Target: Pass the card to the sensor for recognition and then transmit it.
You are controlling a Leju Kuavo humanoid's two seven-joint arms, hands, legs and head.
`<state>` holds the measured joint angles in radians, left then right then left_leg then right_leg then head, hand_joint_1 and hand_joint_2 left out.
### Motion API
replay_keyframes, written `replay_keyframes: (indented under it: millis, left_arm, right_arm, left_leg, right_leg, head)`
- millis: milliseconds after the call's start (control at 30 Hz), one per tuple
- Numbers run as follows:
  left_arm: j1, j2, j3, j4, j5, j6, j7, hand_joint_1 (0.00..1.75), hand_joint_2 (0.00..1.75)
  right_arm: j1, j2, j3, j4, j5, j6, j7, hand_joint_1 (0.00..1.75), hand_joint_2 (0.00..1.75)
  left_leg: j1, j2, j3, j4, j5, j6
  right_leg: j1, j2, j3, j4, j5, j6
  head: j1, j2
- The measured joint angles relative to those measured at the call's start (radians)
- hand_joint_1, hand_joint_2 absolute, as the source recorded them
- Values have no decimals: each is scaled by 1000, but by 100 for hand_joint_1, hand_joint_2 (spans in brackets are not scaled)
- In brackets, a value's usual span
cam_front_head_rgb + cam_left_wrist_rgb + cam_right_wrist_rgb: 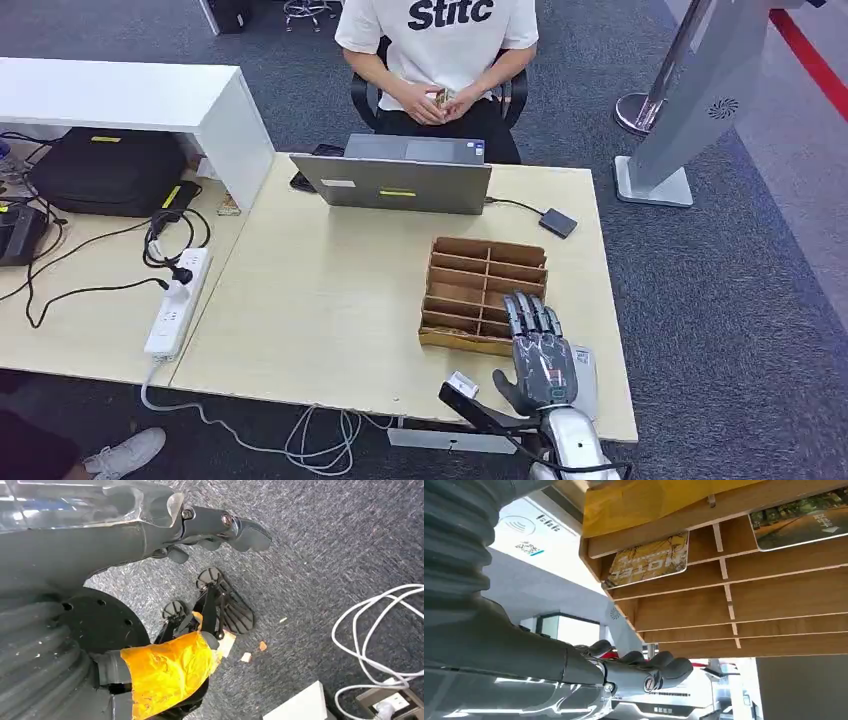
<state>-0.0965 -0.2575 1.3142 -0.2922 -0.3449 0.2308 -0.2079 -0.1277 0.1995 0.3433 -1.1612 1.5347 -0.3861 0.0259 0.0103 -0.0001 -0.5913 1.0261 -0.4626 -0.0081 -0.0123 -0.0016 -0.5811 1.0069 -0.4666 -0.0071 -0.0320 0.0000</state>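
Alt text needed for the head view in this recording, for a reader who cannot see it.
The robot's right hand hovers open over the near right corner of a wooden card rack on a light table. Behind it stands a laptop, with a seated person facing the robot.

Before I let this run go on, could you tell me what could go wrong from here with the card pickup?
1. The right hand hovers open at the near corner of the wooden card rack; its fingers might nudge the light rack instead of reaching a card.
2. The yellow hotel card stands tucked into its slot, so a pinch may slip.
3. The card sensor lies partly under the hand, near the table edge, where it could be knocked.
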Motion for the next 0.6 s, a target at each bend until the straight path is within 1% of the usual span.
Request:
replay_keyframes:
  millis: [33, 100, 200, 467, 600]
  left_arm:
    - [0, 0, 0, 0, 0, -2, 0, 0, 175]
    - [0, 1, 0, 0, -3, -4, 1, 0, 175]
    - [0, 2, 0, 0, -8, -6, 2, 0, 175]
    - [0, 8, 0, 0, -13, -16, 2, 0, 175]
    - [0, 9, 0, 0, -15, -21, 2, 0, 175]
  right_arm:
    - [-2, 0, 0, 2, 2, 0, 3, 150, 175]
    - [-7, 0, 0, 9, 9, 1, 17, 168, 175]
    - [-18, 0, -1, 27, 19, 1, 32, 175, 175]
    - [-67, -1, 3, 96, 37, -23, 133, 175, 175]
    - [-82, -5, 12, 114, 37, -30, 152, 175, 175]
  left_leg:
    - [0, 0, 0, 0, 0, 0]
    - [0, 0, 0, 0, 0, 0]
    - [0, 0, 0, 0, 0, 0]
    - [0, 0, 0, 0, 0, 0]
    - [0, 0, 0, 0, 0, 0]
  right_leg:
    - [0, 0, 0, 0, 0, 0]
    - [0, 0, 0, 0, 0, 0]
    - [0, 0, 0, 0, 0, 0]
    - [0, 0, 0, 0, 0, 0]
    - [0, 0, 0, 0, 0, 0]
  head:
    - [0, 0]
    - [0, 0]
    - [0, 0]
    - [0, 0]
    - [0, 0]
